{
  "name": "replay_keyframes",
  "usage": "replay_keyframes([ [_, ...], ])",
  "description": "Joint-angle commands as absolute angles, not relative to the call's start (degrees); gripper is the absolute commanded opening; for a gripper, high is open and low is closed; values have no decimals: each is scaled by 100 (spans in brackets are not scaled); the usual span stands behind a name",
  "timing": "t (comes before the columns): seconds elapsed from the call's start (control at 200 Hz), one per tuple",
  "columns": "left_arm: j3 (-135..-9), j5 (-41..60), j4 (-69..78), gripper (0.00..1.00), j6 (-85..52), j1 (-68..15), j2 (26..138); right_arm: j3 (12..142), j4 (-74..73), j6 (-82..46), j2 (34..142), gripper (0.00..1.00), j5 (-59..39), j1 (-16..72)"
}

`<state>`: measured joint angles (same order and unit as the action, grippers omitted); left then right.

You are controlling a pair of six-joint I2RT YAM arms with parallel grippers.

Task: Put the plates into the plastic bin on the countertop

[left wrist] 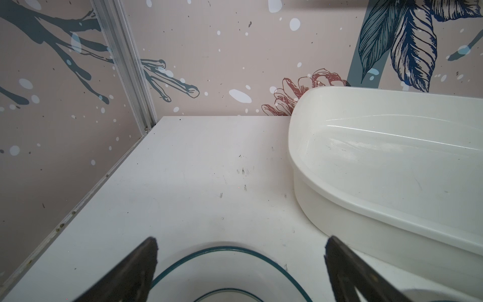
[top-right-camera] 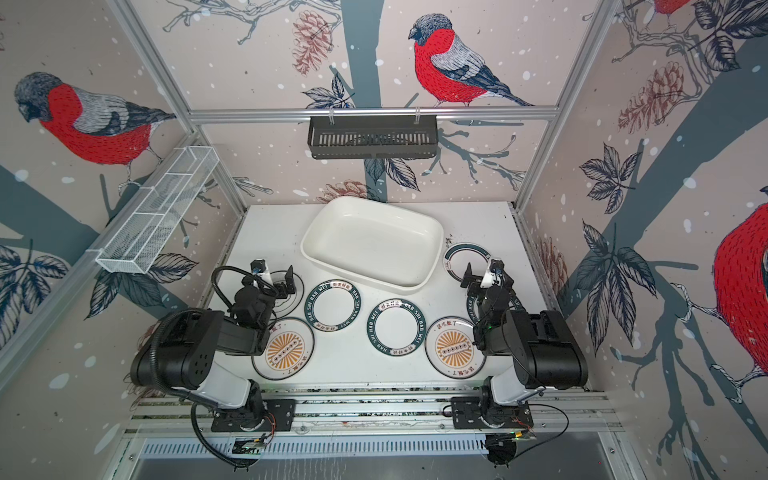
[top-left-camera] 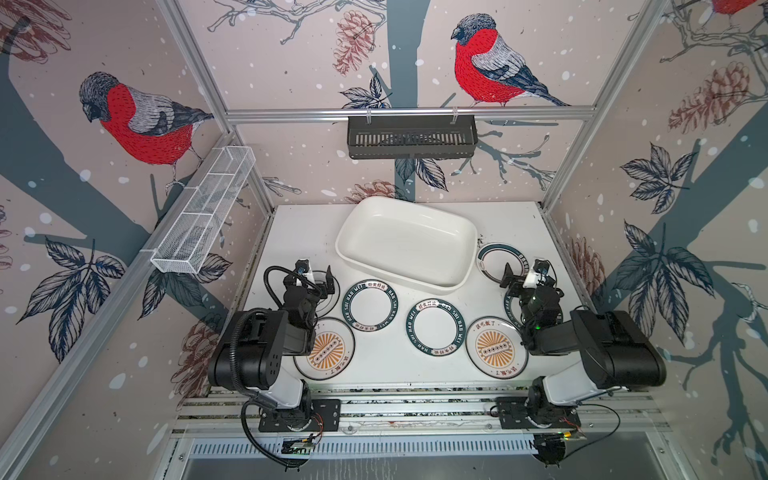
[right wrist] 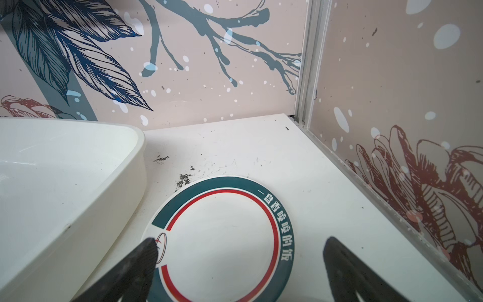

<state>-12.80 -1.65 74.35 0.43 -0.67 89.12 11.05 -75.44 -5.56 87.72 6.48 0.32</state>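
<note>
Several plates lie on the white countertop (top-left-camera: 299,232): two green-lettered ones (top-left-camera: 371,306) (top-left-camera: 435,327), two sunburst ones (top-left-camera: 328,351) (top-left-camera: 494,348), and a green-and-red-rimmed one (top-left-camera: 498,259) (right wrist: 217,209) at the back right. The empty plastic bin (top-left-camera: 409,243) (left wrist: 392,162) (right wrist: 65,170) sits askew at the back middle. My left gripper (top-left-camera: 316,280) (left wrist: 241,243) hangs open over a thin-rimmed plate (left wrist: 227,274), left of the bin. My right gripper (top-left-camera: 524,276) (right wrist: 240,243) hangs open over the back-right plate's near edge. My right arm partly hides another plate (top-left-camera: 510,309).
A black slatted basket (top-left-camera: 411,137) hangs on the back rail. A white wire-mesh basket (top-left-camera: 203,212) hangs on the left wall. Aluminium rails (top-left-camera: 415,411) run along the front edge, and papered walls close in the other three sides.
</note>
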Motion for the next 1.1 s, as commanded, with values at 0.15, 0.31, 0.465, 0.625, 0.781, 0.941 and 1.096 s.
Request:
replay_keyframes([
  [0.15, -1341, -173, 7225, 99, 95, -73, 8600, 1125, -7606, -475, 8783, 99, 719, 26],
  [0.31, -1429, -42, 6706, 99, 122, -78, 8154, 1127, -7603, -475, 8782, 99, 716, 29],
  [0.465, -1850, 39, 5477, 99, 254, -73, 7664, 1125, -7605, -472, 8780, 99, 719, 22],
  [0.625, -2792, 133, 3518, 97, 462, -73, 7430, 1135, -7585, -475, 8781, 100, 717, 26],
  [0.781, -3379, 861, 2192, 97, 668, -75, 7288, 1134, -7588, -475, 8780, 99, 715, 33],
  [0.941, -4017, 1527, 982, 97, 820, -75, 7172, 1161, -7543, -473, 8747, 99, 837, 55],
  [1.096, -4577, 1708, 31, 97, 934, -72, 7113, 1816, -5977, -537, 8215, 100, 1284, 127],
])
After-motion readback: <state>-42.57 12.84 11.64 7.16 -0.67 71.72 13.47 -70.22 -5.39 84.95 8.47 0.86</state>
